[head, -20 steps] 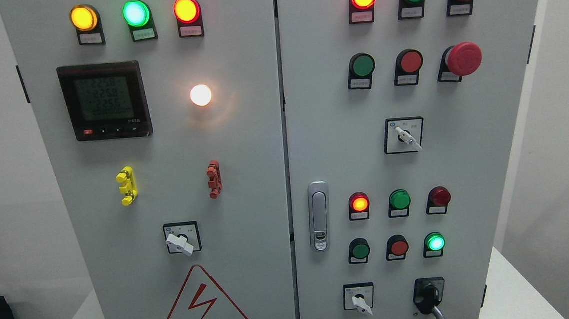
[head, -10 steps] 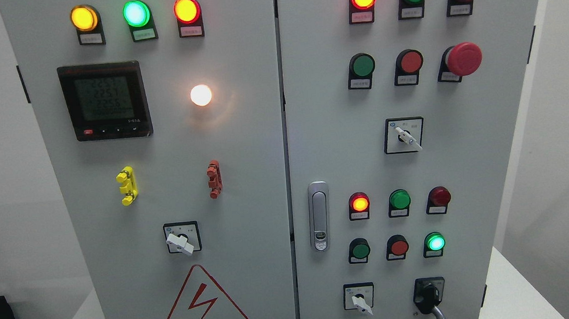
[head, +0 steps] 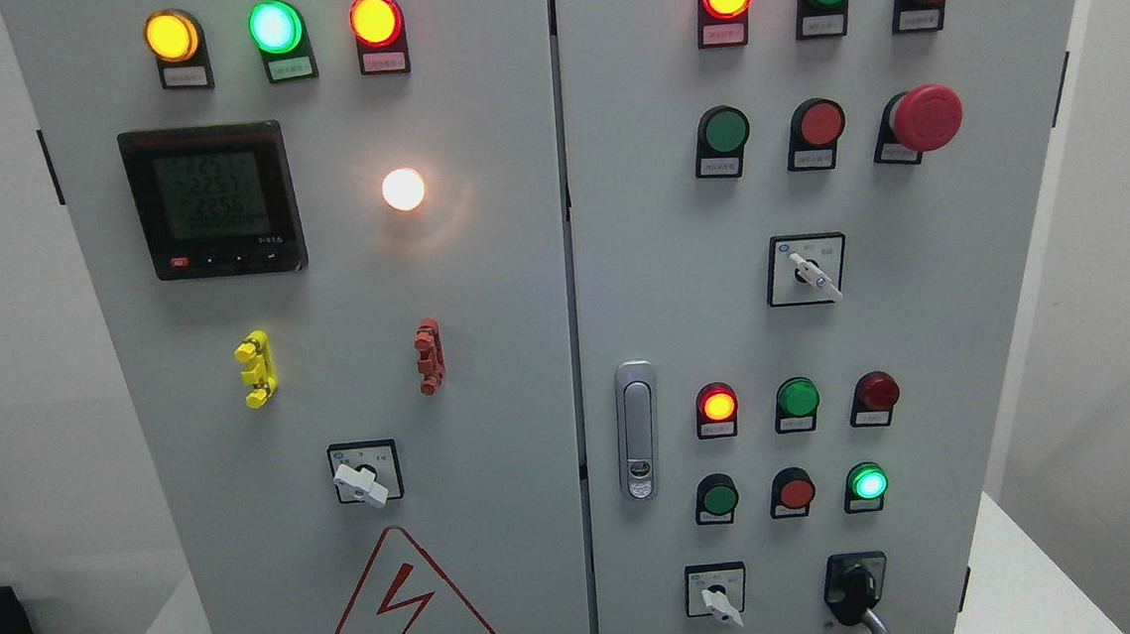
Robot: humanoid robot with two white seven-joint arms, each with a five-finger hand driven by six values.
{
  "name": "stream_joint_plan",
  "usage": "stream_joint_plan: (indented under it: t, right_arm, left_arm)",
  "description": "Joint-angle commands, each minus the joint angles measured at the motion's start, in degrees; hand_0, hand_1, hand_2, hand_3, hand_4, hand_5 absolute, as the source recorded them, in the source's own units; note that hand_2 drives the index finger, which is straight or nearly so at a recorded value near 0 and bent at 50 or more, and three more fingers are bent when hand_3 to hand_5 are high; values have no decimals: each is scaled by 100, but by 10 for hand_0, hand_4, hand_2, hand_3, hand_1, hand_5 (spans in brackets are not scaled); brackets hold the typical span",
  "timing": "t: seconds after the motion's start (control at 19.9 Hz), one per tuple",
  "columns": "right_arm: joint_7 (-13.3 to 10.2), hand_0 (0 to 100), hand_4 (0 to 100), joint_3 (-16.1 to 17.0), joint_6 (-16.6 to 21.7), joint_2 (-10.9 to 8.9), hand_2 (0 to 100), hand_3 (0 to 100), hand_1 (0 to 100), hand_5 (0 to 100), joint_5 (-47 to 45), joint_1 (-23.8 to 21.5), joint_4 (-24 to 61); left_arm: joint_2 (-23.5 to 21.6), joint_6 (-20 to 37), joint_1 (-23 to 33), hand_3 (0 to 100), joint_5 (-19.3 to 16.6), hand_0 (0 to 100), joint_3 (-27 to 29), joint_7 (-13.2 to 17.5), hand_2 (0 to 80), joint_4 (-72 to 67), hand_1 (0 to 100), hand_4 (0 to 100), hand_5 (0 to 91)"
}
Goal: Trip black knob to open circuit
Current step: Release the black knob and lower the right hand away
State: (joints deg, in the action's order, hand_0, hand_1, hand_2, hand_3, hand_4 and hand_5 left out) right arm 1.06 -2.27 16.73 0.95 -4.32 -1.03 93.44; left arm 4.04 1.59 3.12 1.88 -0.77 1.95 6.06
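A small rightward shift of the whole cabinet (head: 561,258) is seen in the head view compared with the earlier pictures. The black knob (head: 852,585), the door handle (head: 638,429), the red mushroom button (head: 927,118) and the white lamp (head: 404,189) are each found slightly further right than before, with their heights almost unaltered. The spacing between them is not altered, so a slight turn of the camera is indicated, not a move of any part. On the meter (head: 214,200) the digits are shown a little differently from one second ago, though they are too small to be read with certainty.
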Motion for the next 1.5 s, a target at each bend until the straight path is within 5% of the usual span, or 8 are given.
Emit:
stream_joint_plan:
  t: [0.0, 1.45]
  right_arm:
    - [167, 1000, 946, -28, 155, -60, 0, 1000, 880, 917, -7, 51, 183]
    - [167, 1000, 947, 429, 138, -104, 0, 1000, 896, 916, -43, 7, 7]
  left_arm:
    - [9, 8, -13, 0, 14, 120, 7, -1, 0, 0, 389, 0, 0]
    - [9, -1, -13, 0, 14, 120, 7, -1, 0, 0, 389, 0, 0]
